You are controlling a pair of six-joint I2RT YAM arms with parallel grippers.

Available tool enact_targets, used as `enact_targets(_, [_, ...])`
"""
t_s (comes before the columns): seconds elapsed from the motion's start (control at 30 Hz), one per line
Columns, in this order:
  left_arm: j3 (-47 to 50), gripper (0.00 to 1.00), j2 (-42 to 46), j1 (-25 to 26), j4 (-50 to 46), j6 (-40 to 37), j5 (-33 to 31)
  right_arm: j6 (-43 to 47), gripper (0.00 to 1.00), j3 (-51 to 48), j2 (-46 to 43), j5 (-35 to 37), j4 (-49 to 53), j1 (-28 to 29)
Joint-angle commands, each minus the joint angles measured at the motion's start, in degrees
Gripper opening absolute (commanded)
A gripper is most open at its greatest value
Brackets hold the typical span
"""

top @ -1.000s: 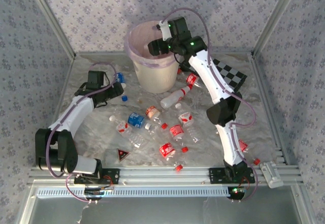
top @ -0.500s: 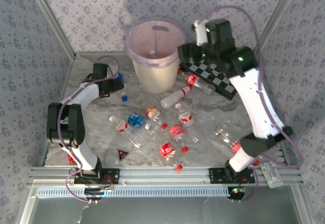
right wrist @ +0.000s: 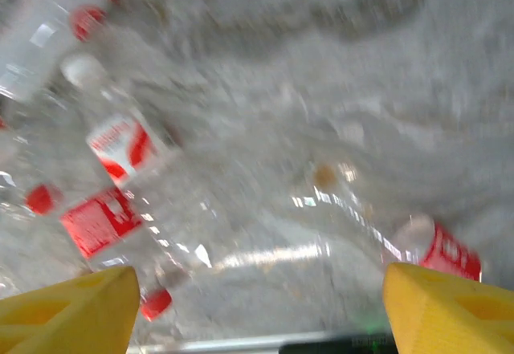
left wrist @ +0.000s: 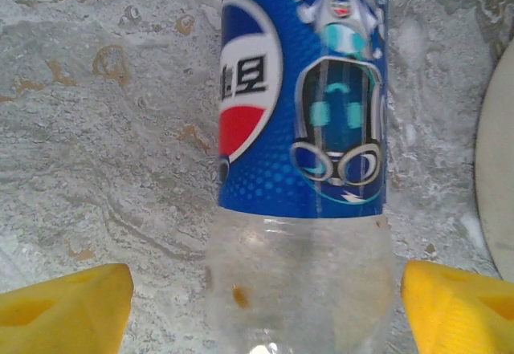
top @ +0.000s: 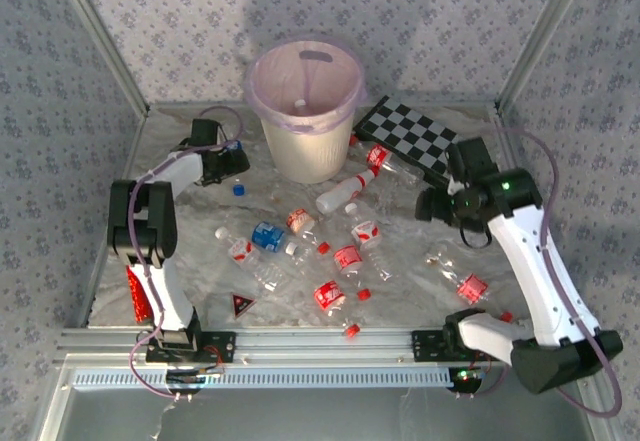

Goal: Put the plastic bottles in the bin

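The right gripper (top: 428,206) has swung from the bin (top: 300,156) to the desk's (top: 400,281) right side, wide and empty, above scattered plastic bottles (top: 347,258). The left gripper (left wrist: 265,306), also wide, now straddles a blue-labelled bottle (left wrist: 301,89) left of the bin, likely the next pick.

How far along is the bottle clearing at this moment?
Done: one bottle seems to lie in the bin. In hand: the open left gripper straddles a blue-labelled bottle; the right gripper is open and empty. Left: roughly ten bottles on the table.
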State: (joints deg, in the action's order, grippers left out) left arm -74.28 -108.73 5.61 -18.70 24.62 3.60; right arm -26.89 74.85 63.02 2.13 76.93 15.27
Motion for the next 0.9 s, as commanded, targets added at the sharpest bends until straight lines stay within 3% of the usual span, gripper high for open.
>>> enact_targets(0.0, [-3.00, 0.86, -2.62, -0.37, -0.64, -1.35, 0.49, -7.25, 0.82, -5.62, -2.99, 0.11, 7.60, -1.36])
enact_targets(0.3, [-8.28, 0.82, -8.52, -0.94, -1.25, -3.69, 1.40, -12.24, 0.89, -20.03, -4.91, 2.18, 6.15, -2.52])
enact_targets(0.4, [-9.06, 0.78, -9.36, -1.29, -1.42, -3.96, 1.59, -11.88, 0.92, -22.86, -4.07, 5.95, 1.79, -2.46])
enact_targets(0.5, [-9.32, 0.72, -9.64, -1.63, -1.49, -3.79, 1.92, -12.83, 0.98, -26.97, -3.51, 4.16, -5.10, -2.61])
enact_targets(0.87, [-10.39, 0.51, -8.49, -2.54, -2.16, -4.57, 2.12, -11.39, 1.00, -26.63, 4.80, 11.29, -11.54, -2.75])
